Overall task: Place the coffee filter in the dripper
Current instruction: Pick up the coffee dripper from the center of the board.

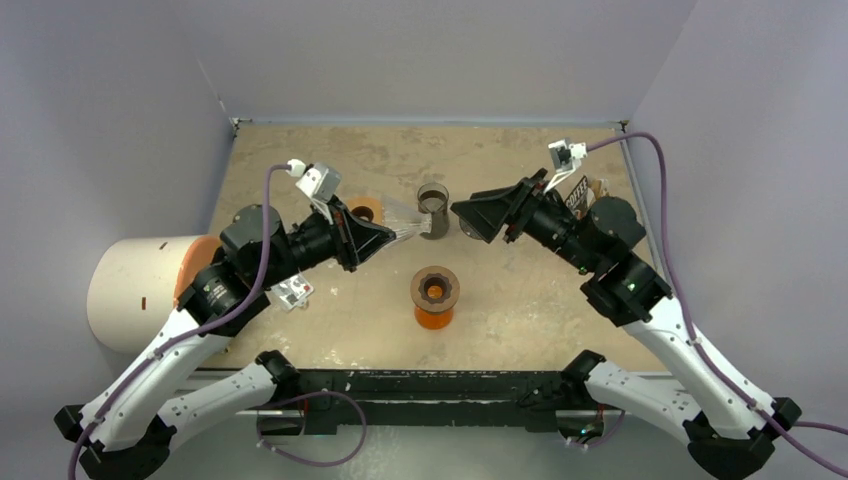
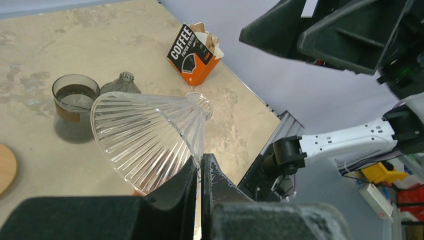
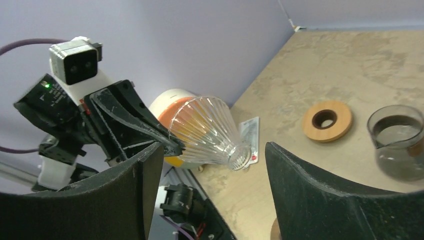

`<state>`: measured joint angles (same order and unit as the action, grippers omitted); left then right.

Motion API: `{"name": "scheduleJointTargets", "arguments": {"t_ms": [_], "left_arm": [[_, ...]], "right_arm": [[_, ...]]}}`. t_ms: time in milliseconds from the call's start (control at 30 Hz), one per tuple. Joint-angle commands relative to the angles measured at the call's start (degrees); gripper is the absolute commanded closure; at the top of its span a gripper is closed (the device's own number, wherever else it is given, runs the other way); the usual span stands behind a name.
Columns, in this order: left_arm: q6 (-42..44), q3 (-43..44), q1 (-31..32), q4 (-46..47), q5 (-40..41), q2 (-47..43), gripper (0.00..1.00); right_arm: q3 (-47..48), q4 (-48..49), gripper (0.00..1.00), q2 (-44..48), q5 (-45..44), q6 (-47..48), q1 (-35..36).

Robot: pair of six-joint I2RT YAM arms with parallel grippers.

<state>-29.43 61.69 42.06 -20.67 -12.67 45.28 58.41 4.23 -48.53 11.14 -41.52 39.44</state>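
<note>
My left gripper (image 1: pixel 392 235) (image 2: pixel 201 159) is shut on the rim of the dripper (image 1: pixel 412 230) (image 2: pixel 145 135), a clear ribbed glass cone. It holds the cone in the air on its side, narrow end toward the right arm. The cone's wooden ring collar (image 1: pixel 365 209) (image 3: pixel 327 121) lies apart on the table. My right gripper (image 1: pixel 462 215) (image 3: pixel 214 147) is open and empty, facing the dripper's (image 3: pixel 207 130) narrow end with a small gap. No loose coffee filter shows for certain. Tan paper sticks out of the black-and-orange packet (image 2: pixel 195 52).
A smoky-grey glass cup (image 1: pixel 433 205) (image 2: pixel 75 105) stands behind the dripper. An orange glass vessel (image 1: pixel 435 300) with a brown wavy-edged top stands at front centre. The packet (image 1: pixel 580 195) is by the right wall. A white and orange cylinder (image 1: pixel 140 290) and a small card (image 1: pixel 296 292) lie left.
</note>
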Motion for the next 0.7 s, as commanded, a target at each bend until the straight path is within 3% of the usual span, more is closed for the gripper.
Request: {"name": "scheduleJointTargets", "arguments": {"t_ms": [0, 367, 667], "left_arm": [[8.8, 7.7, 0.0, -7.7, -3.1, 2.1, 1.00], [23.6, 21.7, 0.3, -26.3, -12.1, 14.3, 1.00], [28.7, 27.7, 11.8, -35.6, 2.3, 21.0, 1.00]], "right_arm": [[10.1, -15.2, 0.23, -3.2, -2.9, 9.6, 0.3], [27.5, -33.4, 0.24, -15.2, -3.4, 15.6, 0.2], [37.1, -45.6, 0.26, -23.3, 1.0, 16.8, 0.0]]}}
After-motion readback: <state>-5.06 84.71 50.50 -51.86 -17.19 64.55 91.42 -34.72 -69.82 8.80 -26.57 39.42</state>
